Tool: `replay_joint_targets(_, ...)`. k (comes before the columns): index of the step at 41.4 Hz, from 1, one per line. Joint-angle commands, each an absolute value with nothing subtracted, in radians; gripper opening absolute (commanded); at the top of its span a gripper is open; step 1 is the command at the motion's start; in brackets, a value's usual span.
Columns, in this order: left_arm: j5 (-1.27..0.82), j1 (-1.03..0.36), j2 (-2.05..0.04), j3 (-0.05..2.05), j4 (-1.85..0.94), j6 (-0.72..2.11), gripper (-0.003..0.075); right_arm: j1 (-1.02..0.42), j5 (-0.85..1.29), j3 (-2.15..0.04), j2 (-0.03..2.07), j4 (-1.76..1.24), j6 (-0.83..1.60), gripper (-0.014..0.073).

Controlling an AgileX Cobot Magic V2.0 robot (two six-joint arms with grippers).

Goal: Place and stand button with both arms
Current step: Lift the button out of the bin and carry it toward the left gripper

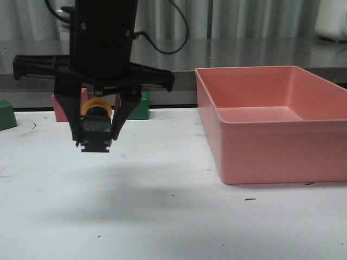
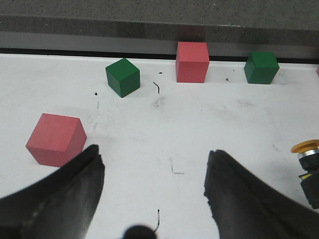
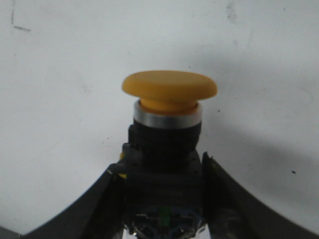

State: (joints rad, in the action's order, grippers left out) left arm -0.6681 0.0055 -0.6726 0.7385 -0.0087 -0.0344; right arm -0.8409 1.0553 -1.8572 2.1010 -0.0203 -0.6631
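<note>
Button (image 1: 96, 125) clamped by its black base in right end effector (image 1: 95, 142), held above desk (image 1: 162, 216), cap facing away from camera. Left end effector (image 2: 154, 184) spread open, empty. Lower gently, keep base level, release only once seated flat.

A large pink bin (image 1: 271, 127) is set on the white table (image 1: 162, 216), at its right side. Two red cubes (image 2: 56, 139) (image 2: 192, 61) and two green cubes (image 2: 122, 76) (image 2: 261, 67) are spread apart over the tabletop, and small dark marks (image 2: 157, 87) are scattered across the surface.
</note>
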Motion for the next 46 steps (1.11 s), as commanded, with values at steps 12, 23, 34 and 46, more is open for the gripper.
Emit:
replay_joint_targets(12,-0.602,-0.003,-0.671,0.773,-0.018,-0.037,0.0441,-0.849,0.929,-1.89,2.135,-0.02,-0.809,0.025)
replay_joint_targets(23,-0.602,-0.003,-0.671,0.773,-0.018,-0.037,0.0441,-0.849,0.855,-1.89,2.178,-0.026,-0.83,0.025)
replay_joint_targets(34,-0.602,-0.003,-0.671,0.773,-0.018,-0.037,0.0441,-0.848,0.829,-1.89,2.183,-0.033,-0.837,0.025)
replay_joint_targets(46,-0.602,-0.003,-0.671,0.773,-0.018,-0.037,0.0441,-0.848,0.885,-1.89,2.201,-0.038,-0.837,0.0305)
